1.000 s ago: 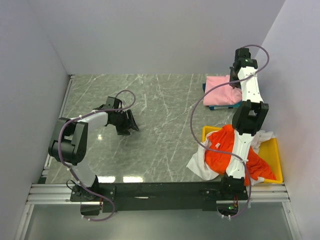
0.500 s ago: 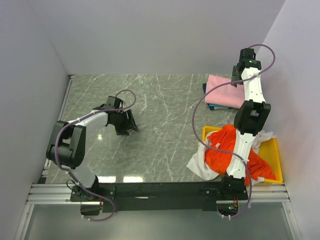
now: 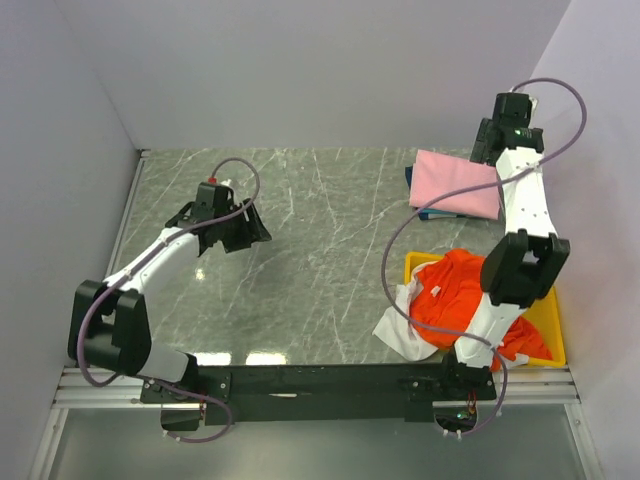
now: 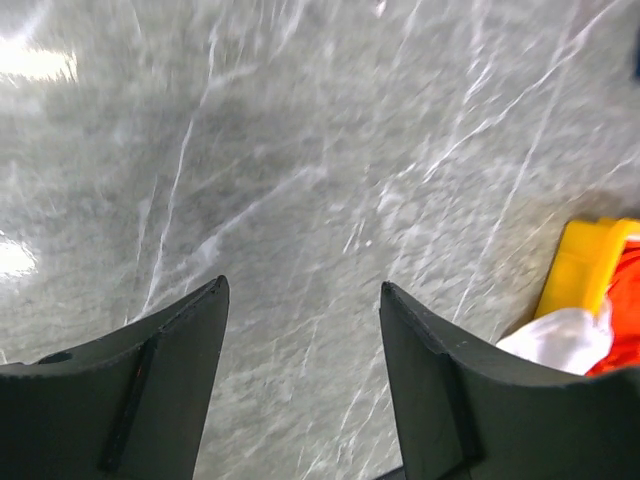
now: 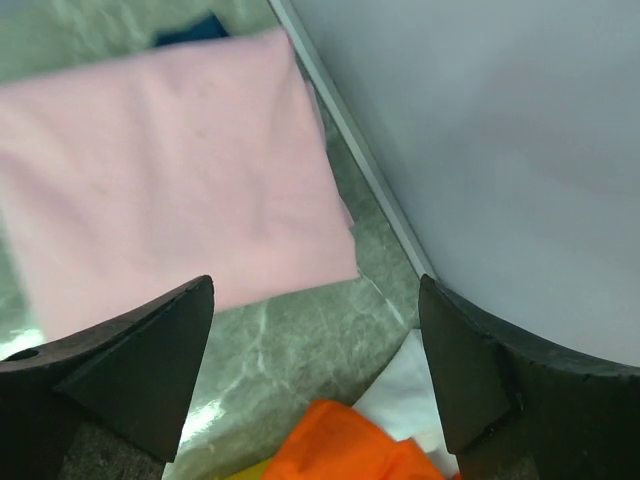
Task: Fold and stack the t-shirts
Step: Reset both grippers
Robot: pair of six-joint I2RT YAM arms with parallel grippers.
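T-shirts are split between two places: a folded pink t-shirt (image 3: 455,182) lies on a teal-blue t-shirt (image 3: 432,213) at the far right of the table (image 3: 330,230), while an orange-red t-shirt (image 3: 450,295) and a white t-shirt (image 3: 400,330) are heaped in the yellow tray (image 3: 548,300). The right claw (image 5: 310,295), above the pink one, and the left claw (image 4: 300,300), over the table's left part, are both spread wide and empty. Since the heaped pair looks tangled, both could be dragged out together when one is grasped.
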